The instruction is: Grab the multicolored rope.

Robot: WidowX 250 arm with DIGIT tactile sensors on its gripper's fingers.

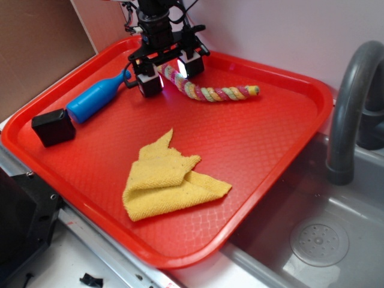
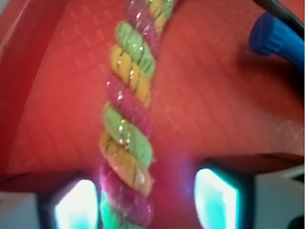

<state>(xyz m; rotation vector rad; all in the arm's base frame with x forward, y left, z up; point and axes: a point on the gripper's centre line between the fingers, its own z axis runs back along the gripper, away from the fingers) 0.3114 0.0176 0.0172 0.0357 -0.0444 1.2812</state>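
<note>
The multicolored rope (image 1: 210, 91), twisted pink, yellow and green, lies curved at the back of the red tray (image 1: 252, 150). My gripper (image 1: 169, 75) is down over its left end, open, with one finger on each side. In the wrist view the rope (image 2: 128, 119) runs up the frame between the two glowing fingertips (image 2: 217, 198). It sits close against the left finger, with a gap to the right one. The rope rests on the tray floor.
A blue bottle (image 1: 99, 99) lies left of the gripper, its cap (image 2: 276, 36) showing in the wrist view. A black box (image 1: 54, 127) sits by the bottle's base. A folded yellow cloth (image 1: 168, 179) lies mid-tray. A sink (image 1: 318, 240) and grey faucet (image 1: 351, 108) stand at right.
</note>
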